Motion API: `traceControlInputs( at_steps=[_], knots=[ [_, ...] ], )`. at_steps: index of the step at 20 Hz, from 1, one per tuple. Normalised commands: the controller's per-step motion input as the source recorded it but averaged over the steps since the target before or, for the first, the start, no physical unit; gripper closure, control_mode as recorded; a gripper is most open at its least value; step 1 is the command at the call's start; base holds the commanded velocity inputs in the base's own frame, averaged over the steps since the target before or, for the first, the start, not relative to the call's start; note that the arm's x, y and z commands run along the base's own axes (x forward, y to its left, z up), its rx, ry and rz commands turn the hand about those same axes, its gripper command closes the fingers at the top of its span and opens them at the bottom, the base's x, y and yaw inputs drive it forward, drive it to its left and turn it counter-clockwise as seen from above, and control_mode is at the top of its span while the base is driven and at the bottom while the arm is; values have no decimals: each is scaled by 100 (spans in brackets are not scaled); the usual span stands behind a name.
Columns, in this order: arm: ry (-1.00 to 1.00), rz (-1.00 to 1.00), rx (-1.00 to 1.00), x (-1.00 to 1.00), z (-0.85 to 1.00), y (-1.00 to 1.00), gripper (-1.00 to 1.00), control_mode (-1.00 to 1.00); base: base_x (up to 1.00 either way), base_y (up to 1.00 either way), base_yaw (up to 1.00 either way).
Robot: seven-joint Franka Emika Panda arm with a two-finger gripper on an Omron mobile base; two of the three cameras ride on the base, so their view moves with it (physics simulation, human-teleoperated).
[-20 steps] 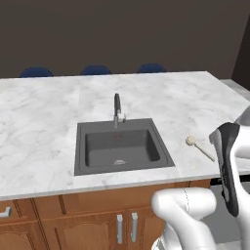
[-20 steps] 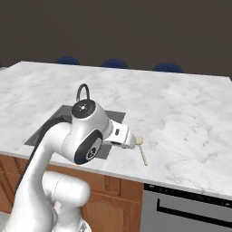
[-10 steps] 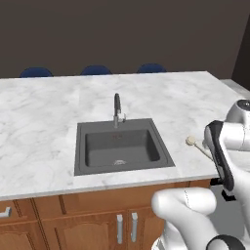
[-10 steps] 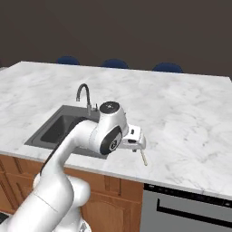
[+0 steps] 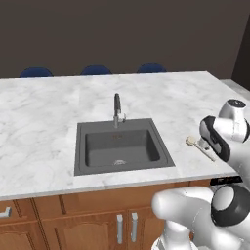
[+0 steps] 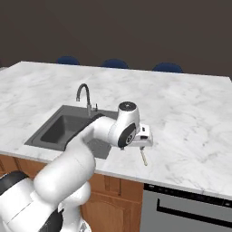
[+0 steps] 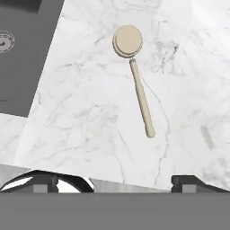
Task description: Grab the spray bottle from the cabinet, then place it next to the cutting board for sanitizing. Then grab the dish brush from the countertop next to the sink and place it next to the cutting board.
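Three views show you one white marble countertop (image 5: 44, 122) with a row of blue chair backs (image 5: 95, 70) beyond its far edge. Reading the left base view from left to right, you meet first the broad bare left part of the slab, then the dark grey sink (image 5: 122, 145) recessed near the front edge, with its slim dark faucet (image 5: 117, 110) standing at the basin's far rim. To the right of the basin, on the strip of marble between the sink and the right end of the countertop, lies the dish brush (image 5: 199, 147), its round cream head toward the sink side and its tan handle running toward the front right; the whole handle is in view, right beside the arm. In the right base view you find the gripper (image 6: 142, 140) hanging over the brush (image 6: 143, 157) near the front edge, with the handle's end showing just below it. In the hand view the sink's corner (image 7: 22, 49) sits at the left, the brush (image 7: 134, 74) lies flat on the marble in the middle, head up and handle slanting down to the right, and the two fingertips (image 7: 191, 183) stand wide apart at the bottom, so you can read the claw as spread fully, holding nothing and clear of the brush.
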Motion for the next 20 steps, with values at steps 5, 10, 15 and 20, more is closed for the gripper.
traceControlInputs(
  at_steps=[5, 10, 15, 20],
  knots=[
    [3, 0, 0, 54, -19, -2, -100, -100, 0, 0, 0],
    [0, 0, 0, 48, -30, 0, -100, -100, 0, 0, 0],
    [0, 0, 0, 34, -40, -5, -100, -100, 0, 0, 0],
    [0, 1, 0, 32, -39, -22, -100, -100, 0, 0, 0]
  ],
)
